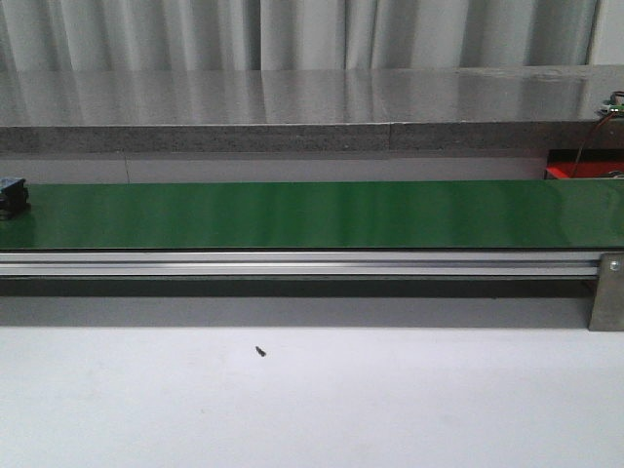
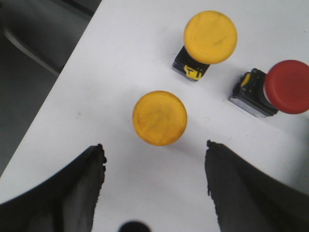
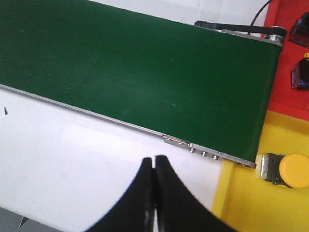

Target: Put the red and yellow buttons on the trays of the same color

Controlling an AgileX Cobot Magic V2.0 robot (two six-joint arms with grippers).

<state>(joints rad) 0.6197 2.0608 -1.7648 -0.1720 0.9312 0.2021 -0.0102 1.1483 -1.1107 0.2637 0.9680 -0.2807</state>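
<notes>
Looking forward, I am seeing one green conveyor belt (image 1: pixel 312 214) crossing the white table (image 1: pixel 312 400), a sliver of red tray (image 1: pixel 558 172) at far right, one button's black base at far left, and no claws. Through my left wrist I am counting three buttons: two yellow buttons (image 2: pixel 160 118) (image 2: pixel 210 37) and one red button (image 2: pixel 288 87); my left claw (image 2: pixel 154 186) is hanging wide open, empty, above the nearer yellow one. Through my right wrist I am seeing one more yellow button (image 3: pixel 289 170) lying on the yellow tray (image 3: pixel 241 203), beside the red one; my right claw (image 3: pixel 154 166) is pinched closed on nothing.
</notes>
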